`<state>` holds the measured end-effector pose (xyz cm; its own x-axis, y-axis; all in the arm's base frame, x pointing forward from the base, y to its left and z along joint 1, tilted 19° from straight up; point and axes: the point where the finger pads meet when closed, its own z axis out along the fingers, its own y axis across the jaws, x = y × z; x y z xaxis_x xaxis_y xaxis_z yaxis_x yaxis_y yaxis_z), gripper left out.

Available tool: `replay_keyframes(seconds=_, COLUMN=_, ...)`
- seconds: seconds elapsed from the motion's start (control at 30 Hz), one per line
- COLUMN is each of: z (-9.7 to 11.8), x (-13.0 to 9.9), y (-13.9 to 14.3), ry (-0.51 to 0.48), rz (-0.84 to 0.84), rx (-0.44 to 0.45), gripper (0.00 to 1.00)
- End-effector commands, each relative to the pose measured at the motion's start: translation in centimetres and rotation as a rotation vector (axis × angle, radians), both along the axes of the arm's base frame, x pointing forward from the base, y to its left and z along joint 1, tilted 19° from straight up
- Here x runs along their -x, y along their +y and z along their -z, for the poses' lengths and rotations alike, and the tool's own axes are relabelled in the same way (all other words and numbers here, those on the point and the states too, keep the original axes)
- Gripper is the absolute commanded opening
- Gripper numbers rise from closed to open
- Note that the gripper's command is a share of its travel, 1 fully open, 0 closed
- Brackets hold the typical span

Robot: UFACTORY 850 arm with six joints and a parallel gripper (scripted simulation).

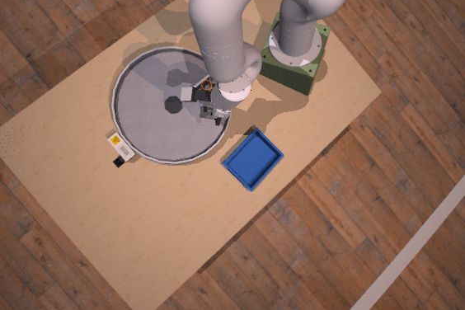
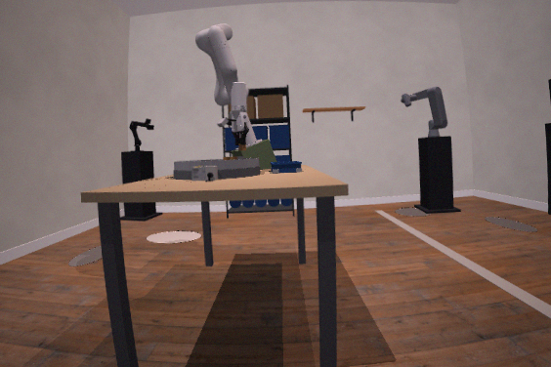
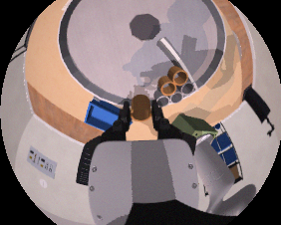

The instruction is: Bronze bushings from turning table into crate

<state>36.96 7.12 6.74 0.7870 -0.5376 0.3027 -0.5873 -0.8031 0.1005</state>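
My gripper (image 3: 140,107) is shut on a bronze bushing (image 3: 141,106) and holds it above the near rim of the round grey turning table (image 3: 143,35). Below it on the table lies a small cluster: two bronze bushings (image 3: 180,76) (image 3: 165,86) and grey steel bushings (image 3: 175,96) touching them. In the overhead view the gripper (image 1: 204,91) hangs over the right side of the turning table (image 1: 169,106), with a bronze ring (image 1: 207,85) showing at it. The blue crate (image 1: 252,159) stands empty to the right of the table, and also shows in the wrist view (image 3: 100,113).
A dark hexagonal hub (image 1: 173,104) marks the turning table's middle. The arm's green base (image 1: 294,57) stands behind the crate. A small control box (image 1: 120,145) sits at the turning table's left front edge. The arm hides part of the table's back right.
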Motion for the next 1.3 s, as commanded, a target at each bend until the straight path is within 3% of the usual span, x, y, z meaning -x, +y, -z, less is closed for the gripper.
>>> replay_keyframes(seconds=0.0, z=1.2, x=0.4, y=4.0, ry=-0.006, rz=0.001, rx=0.002, gripper=0.00)
replay_keyframes(seconds=0.73, z=6.0, x=2.9, y=19.5, ry=-0.006, rz=0.001, rx=0.002, gripper=0.00)
replay_keyframes(seconds=0.93, z=6.5, x=3.1, y=21.1, ry=-0.006, rz=0.001, rx=0.002, gripper=0.00)
replay_keyframes(seconds=1.27, z=6.5, x=3.2, y=21.2, ry=-0.006, rz=0.001, rx=0.002, gripper=0.00)
